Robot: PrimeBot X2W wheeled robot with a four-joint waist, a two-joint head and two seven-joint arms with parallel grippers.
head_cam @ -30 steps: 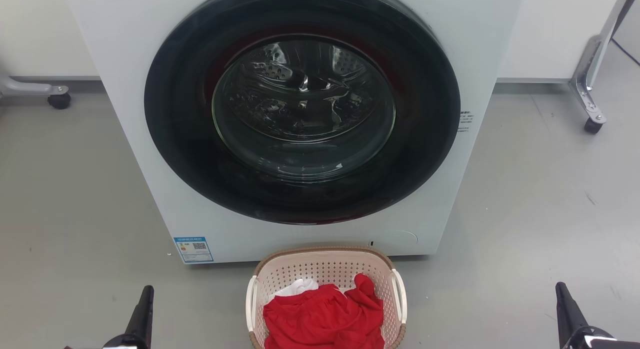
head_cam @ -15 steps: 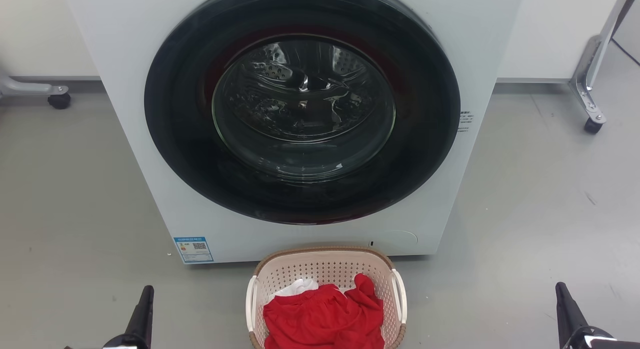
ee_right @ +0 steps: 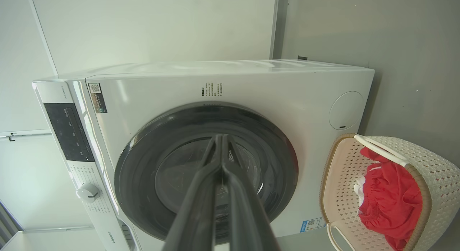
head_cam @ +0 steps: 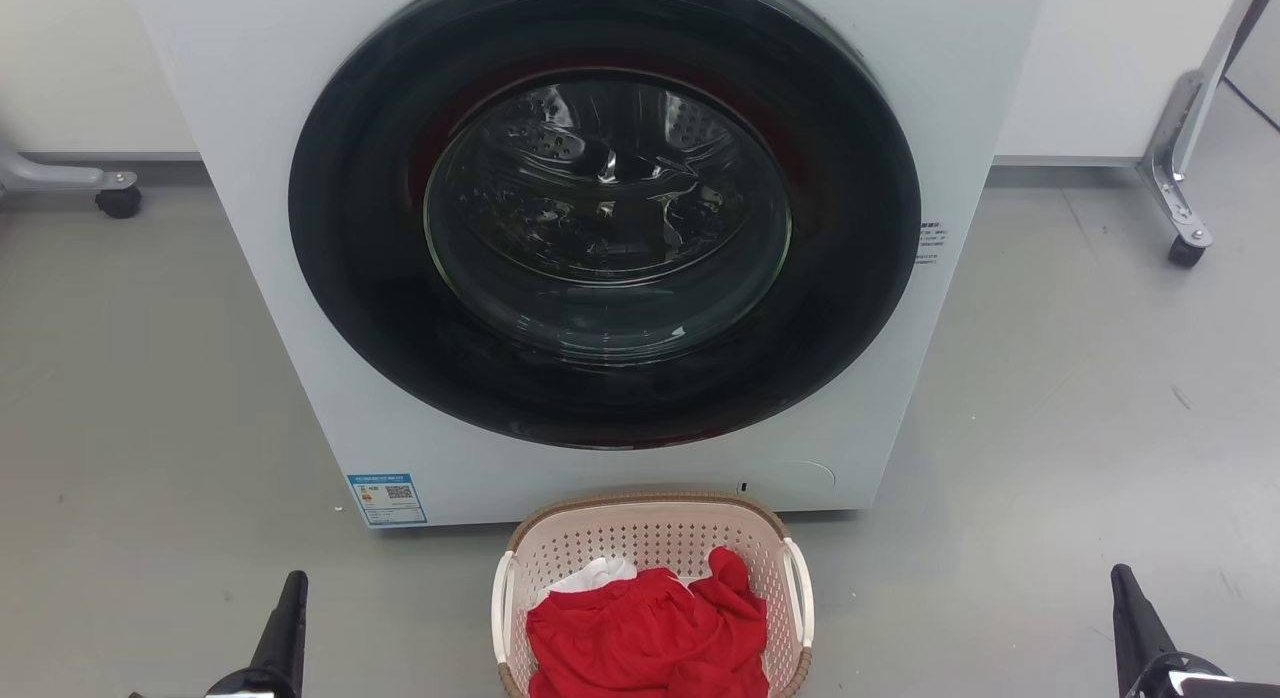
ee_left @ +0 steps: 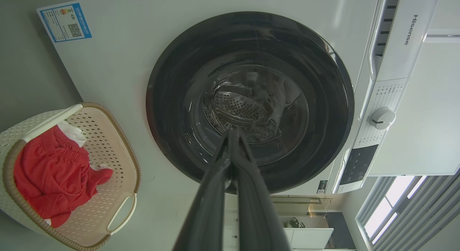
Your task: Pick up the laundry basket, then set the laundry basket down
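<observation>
1. At the far left a wheeled metal leg (head_cam: 70, 176) stands on the grey floor (head_cam: 150, 378), close to the wall.
2. My left gripper (head_cam: 293, 590) hangs at the lower left of the head view, above the floor and well apart from the basket. In the left wrist view its fingers (ee_left: 210, 193) lie pressed together right up to the tips, with nothing between them.
3. A blue label (head_cam: 387, 498) sits on the lower left corner of the washer (head_cam: 250, 228).
4. The basket (head_cam: 650, 526) stands on the floor in the middle, just in front of the washer and between my two grippers; neither touches it. It has a white handle (head_cam: 499, 603) on each side. Red clothes (head_cam: 650, 638) are heaped inside, and a bit of white cloth (head_cam: 597, 574) shows at their far left edge.
5. Above the basket, the round dark door (head_cam: 605, 398) takes up most of the washer's front, and I can see the drum through its glass.
6. My right gripper (head_cam: 1125, 590) hangs at the lower right, also well apart from the basket. In the right wrist view its fingers (ee_right: 194, 208) meet at the tips and grip nothing.
7. At the far right another wheeled leg (head_cam: 1180, 208) stands on the floor.
</observation>
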